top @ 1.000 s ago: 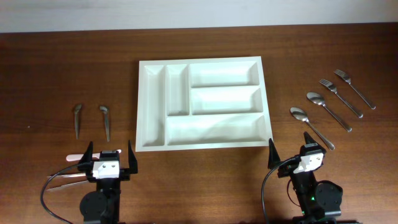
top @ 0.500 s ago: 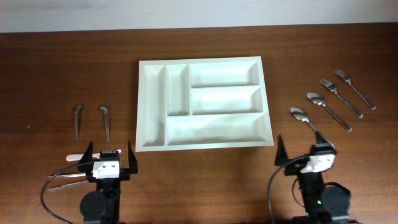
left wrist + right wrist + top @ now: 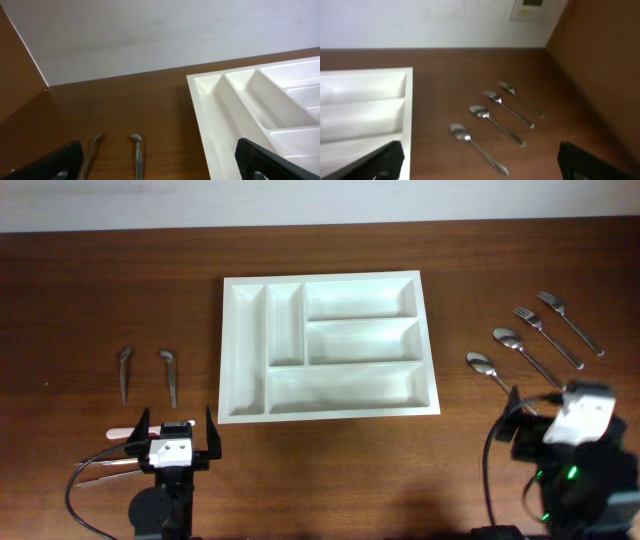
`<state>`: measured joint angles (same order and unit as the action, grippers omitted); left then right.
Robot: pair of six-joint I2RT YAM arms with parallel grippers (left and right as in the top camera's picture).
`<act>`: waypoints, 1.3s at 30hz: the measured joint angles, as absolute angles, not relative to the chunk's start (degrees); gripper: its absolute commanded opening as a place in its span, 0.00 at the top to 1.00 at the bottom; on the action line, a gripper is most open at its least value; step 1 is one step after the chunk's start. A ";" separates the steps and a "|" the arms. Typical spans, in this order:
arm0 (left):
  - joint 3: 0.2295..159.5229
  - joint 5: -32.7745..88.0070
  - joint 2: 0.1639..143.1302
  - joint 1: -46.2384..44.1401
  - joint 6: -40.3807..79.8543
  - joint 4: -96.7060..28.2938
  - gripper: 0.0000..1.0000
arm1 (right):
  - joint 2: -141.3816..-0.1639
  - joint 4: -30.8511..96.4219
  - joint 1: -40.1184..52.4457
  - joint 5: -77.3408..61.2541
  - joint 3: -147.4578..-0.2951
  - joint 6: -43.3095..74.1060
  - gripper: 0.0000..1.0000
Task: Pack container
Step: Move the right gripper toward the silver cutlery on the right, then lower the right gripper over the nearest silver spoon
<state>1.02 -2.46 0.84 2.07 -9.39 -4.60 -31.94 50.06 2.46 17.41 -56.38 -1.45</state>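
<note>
The white container (image 3: 228, 350) lies flat at the table's middle, its compartments bare. Right of it lie two spoons (image 3: 483, 365) (image 3: 508, 338) and two forks (image 3: 530, 318) (image 3: 552, 302). My right gripper (image 3: 560, 405) stands open just in front of the nearest spoon's handle, with nothing between its fingers. In the right wrist view the spoons (image 3: 470, 140) lie ahead of the open gripper (image 3: 485, 167). My left gripper (image 3: 177, 425) rests open near the front edge. Two small utensils (image 3: 136, 150) (image 3: 92, 150) lie ahead of it, the container's rim (image 3: 200, 110) to their right.
A pink-handled utensil (image 3: 125, 432) and thin metal tongs (image 3: 105, 468) lie beside the left arm's base. A pale wall borders the table's far edge.
My right arm has swung to the right, away from the container's front corner and in front of the spoons. The left arm has not moved.
</note>
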 measured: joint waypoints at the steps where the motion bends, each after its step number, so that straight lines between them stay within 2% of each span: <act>1: 0.99 -2.46 0.84 2.07 -9.37 -4.64 0.01 | -35.77 53.74 2.46 17.10 -61.32 -1.52 0.01; 6: 0.95 -2.48 0.84 2.07 -9.37 -4.64 0.01 | -52.49 70.39 2.46 13.08 -82.63 -1.54 0.01; 10: 0.95 -2.48 0.84 2.07 -9.39 -4.64 0.01 | -63.42 78.89 2.46 9.91 -94.19 -1.50 0.02; 17: 0.95 -2.48 0.84 2.07 -9.37 -4.62 0.01 | -75.37 86.72 2.46 9.13 -97.91 -6.55 0.01; 26: 0.95 -2.48 0.84 2.07 -9.37 -4.62 0.01 | -87.68 87.39 2.46 16.78 -97.95 -15.22 0.01; 31: 0.95 -2.48 0.84 2.07 -9.39 -4.62 0.01 | -90.45 87.29 1.61 14.87 -97.95 -23.05 0.01; 35: 0.95 -2.48 0.84 2.07 -9.37 -4.64 0.01 | -90.59 86.26 -3.25 8.54 -97.95 -31.79 0.01; 39: 0.95 -2.48 0.84 2.07 -9.39 -4.64 0.01 | -90.74 79.59 -11.25 2.57 -97.95 -37.30 0.01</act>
<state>0.95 -2.48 0.84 2.07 -9.39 -4.64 -90.74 79.59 -11.25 2.57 -97.95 -37.30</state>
